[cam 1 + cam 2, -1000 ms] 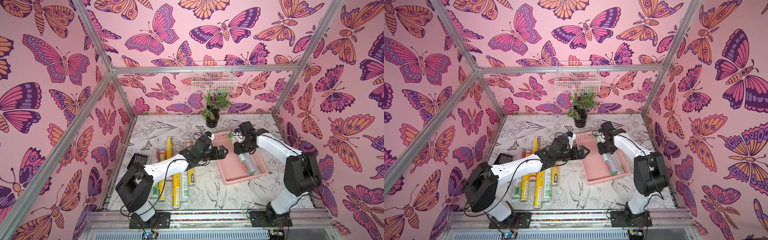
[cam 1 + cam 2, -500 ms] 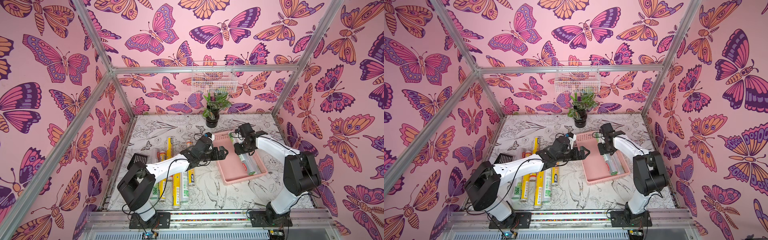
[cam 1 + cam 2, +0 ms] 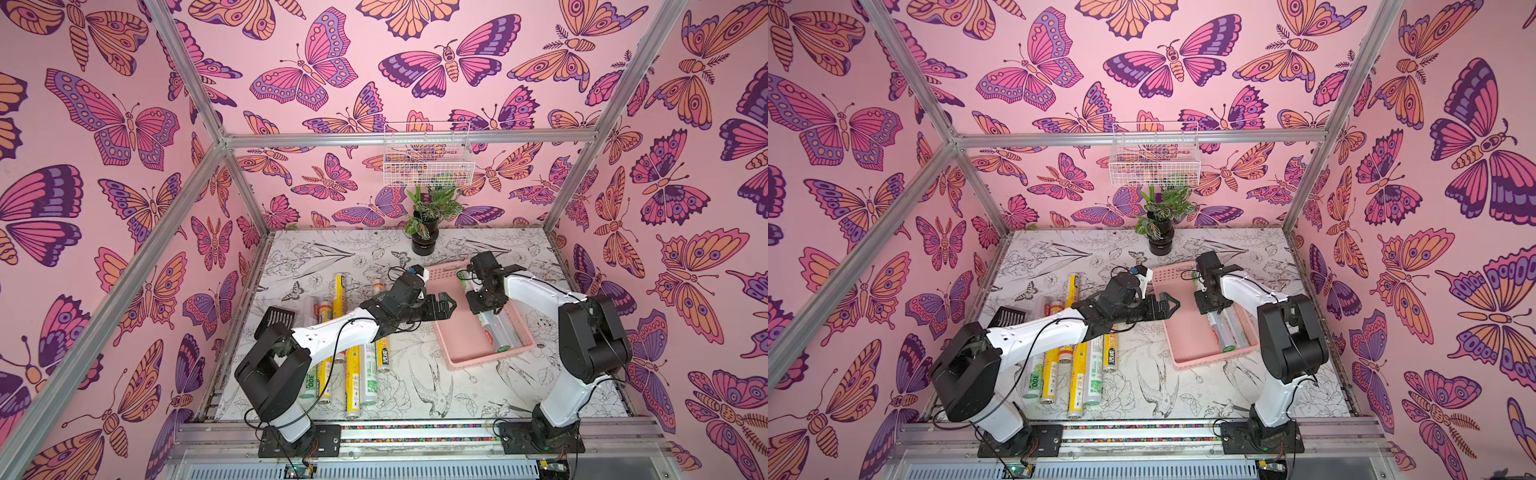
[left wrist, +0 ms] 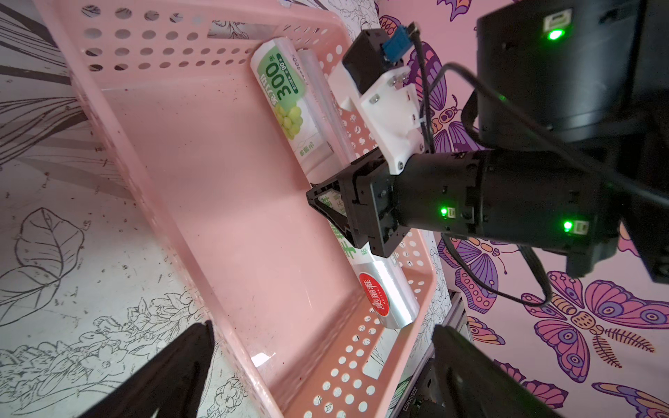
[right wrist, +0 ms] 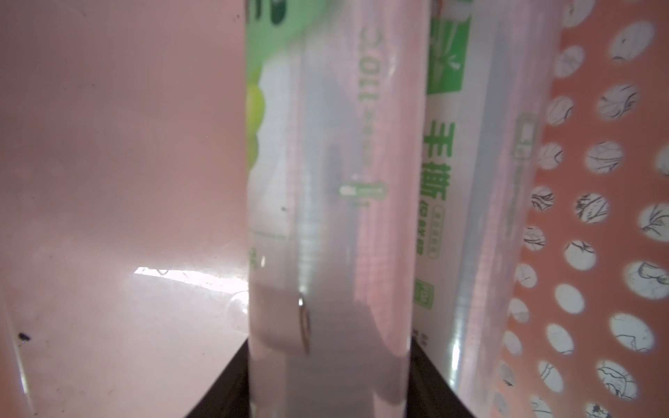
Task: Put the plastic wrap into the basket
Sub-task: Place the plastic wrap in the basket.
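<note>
The pink basket (image 3: 469, 361) (image 3: 1187, 332) stands right of the table's middle. My right gripper (image 3: 484, 305) (image 3: 1210, 305) (image 5: 329, 380) reaches down into it, shut on a silvery-white roll of plastic wrap (image 5: 329, 217) (image 4: 286, 97) with green print. Another such roll (image 5: 467, 217) lies beside it along the basket's perforated wall (image 5: 597, 217). My left gripper (image 3: 446, 305) (image 3: 1169, 305) (image 4: 322, 336) hangs open and empty over the basket's left rim (image 4: 224, 188). Several more rolls (image 3: 357, 374) (image 3: 1077, 374), yellow and silvery, lie on the table under my left arm.
A black slotted scoop (image 3: 276, 318) lies at the table's left edge, beside the loose rolls. A potted plant (image 3: 426, 232) stands at the back, with a white wire basket (image 3: 428, 160) on the wall above it. Aluminium frame posts and pink walls close in the table.
My right gripper has edged slightly left inside the basket with the roll still in it. The left gripper has barely moved and stays open.
</note>
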Available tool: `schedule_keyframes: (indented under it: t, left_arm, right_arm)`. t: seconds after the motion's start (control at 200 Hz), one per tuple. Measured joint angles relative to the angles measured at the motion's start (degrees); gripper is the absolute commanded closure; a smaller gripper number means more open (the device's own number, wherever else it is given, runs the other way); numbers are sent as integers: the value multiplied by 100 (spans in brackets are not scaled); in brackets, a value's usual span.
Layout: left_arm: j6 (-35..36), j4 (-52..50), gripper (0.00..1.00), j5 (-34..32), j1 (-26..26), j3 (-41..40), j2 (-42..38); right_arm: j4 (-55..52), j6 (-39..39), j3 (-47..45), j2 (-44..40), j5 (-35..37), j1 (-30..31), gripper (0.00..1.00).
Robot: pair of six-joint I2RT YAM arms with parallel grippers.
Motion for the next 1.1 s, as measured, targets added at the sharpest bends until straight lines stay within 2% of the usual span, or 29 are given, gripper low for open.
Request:
schedule_keyframes:
  t: [0.531,0.961,1.097]
  left_arm:
    - [2,0,0,96,11,0,0]
    - [2,-2,0,151,11,0,24]
    - [4,-2,0,142,13,0,24]
  right_arm:
    - [39,7,0,4,439,125,40]
    - [247,46,0,-11,929,258,42]
    - [302,155,-72,-249,986,254,42]
